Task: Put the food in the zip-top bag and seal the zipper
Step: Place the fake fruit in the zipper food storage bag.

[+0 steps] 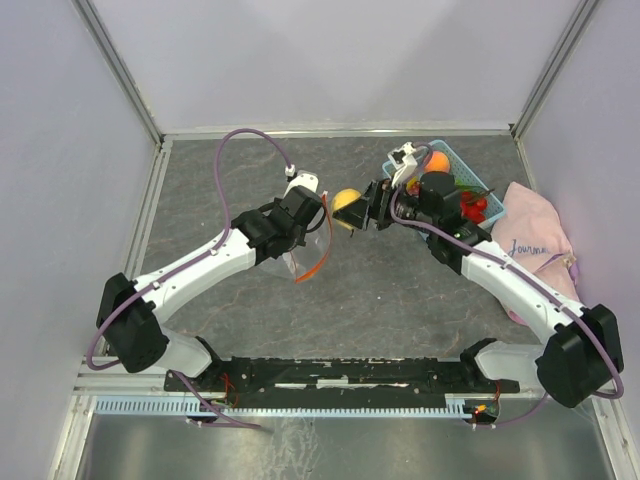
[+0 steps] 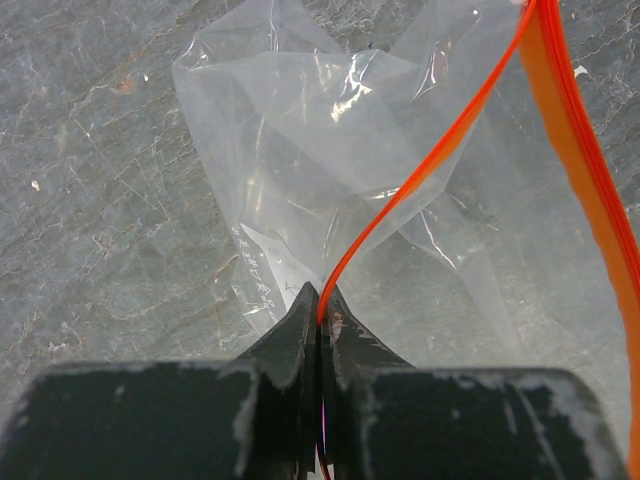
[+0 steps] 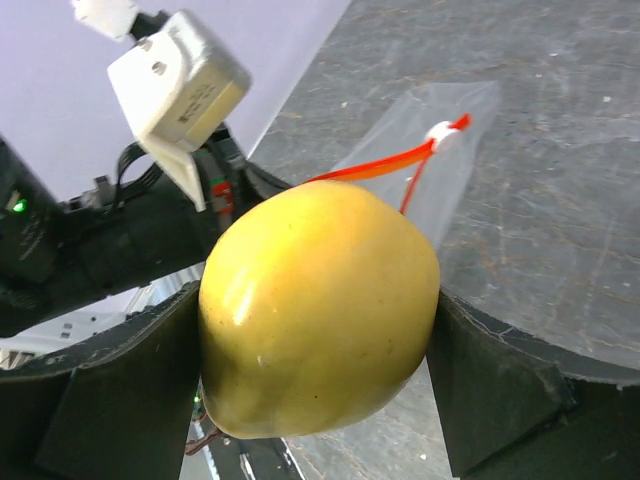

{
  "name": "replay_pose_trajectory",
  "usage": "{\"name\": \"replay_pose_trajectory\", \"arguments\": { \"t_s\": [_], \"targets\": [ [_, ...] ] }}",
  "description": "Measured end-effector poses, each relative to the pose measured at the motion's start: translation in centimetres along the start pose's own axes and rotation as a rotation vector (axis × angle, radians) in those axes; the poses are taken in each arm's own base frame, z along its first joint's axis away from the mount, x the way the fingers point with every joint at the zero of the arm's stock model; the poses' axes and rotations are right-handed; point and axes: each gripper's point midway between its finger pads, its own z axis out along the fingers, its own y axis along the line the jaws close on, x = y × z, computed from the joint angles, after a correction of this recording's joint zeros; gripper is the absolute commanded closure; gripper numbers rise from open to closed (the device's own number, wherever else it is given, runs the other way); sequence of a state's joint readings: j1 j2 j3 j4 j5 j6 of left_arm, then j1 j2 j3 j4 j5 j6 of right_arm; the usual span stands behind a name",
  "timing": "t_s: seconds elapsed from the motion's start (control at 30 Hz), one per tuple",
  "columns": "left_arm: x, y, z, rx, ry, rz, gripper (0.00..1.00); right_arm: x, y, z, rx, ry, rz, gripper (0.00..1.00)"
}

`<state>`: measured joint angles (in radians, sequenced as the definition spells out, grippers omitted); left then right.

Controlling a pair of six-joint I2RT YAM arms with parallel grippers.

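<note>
My left gripper (image 2: pixel 320 300) is shut on the orange-red zipper strip (image 2: pixel 420 180) of the clear zip-top bag (image 2: pixel 330 150) and holds it above the table, mouth hanging open. In the top view the left gripper (image 1: pixel 312 212) and the bag (image 1: pixel 312 248) are at centre. My right gripper (image 1: pixel 352 212) is shut on a yellow mango (image 1: pixel 345 200), just right of the bag's mouth. In the right wrist view the mango (image 3: pixel 318 305) fills the jaws, with the zipper strip (image 3: pixel 375 168) and its white slider (image 3: pixel 440 135) behind it.
A light blue basket (image 1: pixel 455 165) at the back right holds an orange-pink peach (image 1: pixel 437 161), red strawberries (image 1: pixel 474 206) and a green piece. A pink cloth (image 1: pixel 535 245) lies right of it. White walls enclose the grey table (image 1: pixel 400 290).
</note>
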<state>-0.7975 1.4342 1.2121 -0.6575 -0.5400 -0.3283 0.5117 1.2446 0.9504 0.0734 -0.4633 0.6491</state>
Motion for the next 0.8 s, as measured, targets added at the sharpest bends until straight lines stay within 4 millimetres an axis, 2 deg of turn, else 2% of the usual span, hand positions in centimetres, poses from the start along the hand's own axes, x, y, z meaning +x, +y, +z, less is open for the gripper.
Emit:
{"name": "replay_pose_trajectory", "arguments": {
  "t_s": [0.2,0.3,0.53,0.8],
  "targets": [
    [0.0,0.0,0.0,0.002,0.0,0.0,0.97,0.6,2.6,0.9,-0.135,-0.008,0.009,0.43],
    [0.1,-0.1,0.0,0.005,0.002,0.0,0.97,1.3,3.2,1.9,-0.186,-0.002,0.028,0.43],
    [0.3,-0.5,0.0,0.031,0.01,0.0,0.97,4.3,1.6,4.0,-0.192,0.064,0.081,0.43],
    [0.2,-0.5,-0.7,0.057,-0.003,-0.013,0.97,7.0,-0.9,5.2,-0.147,0.123,0.106,0.4]
  ]
}}
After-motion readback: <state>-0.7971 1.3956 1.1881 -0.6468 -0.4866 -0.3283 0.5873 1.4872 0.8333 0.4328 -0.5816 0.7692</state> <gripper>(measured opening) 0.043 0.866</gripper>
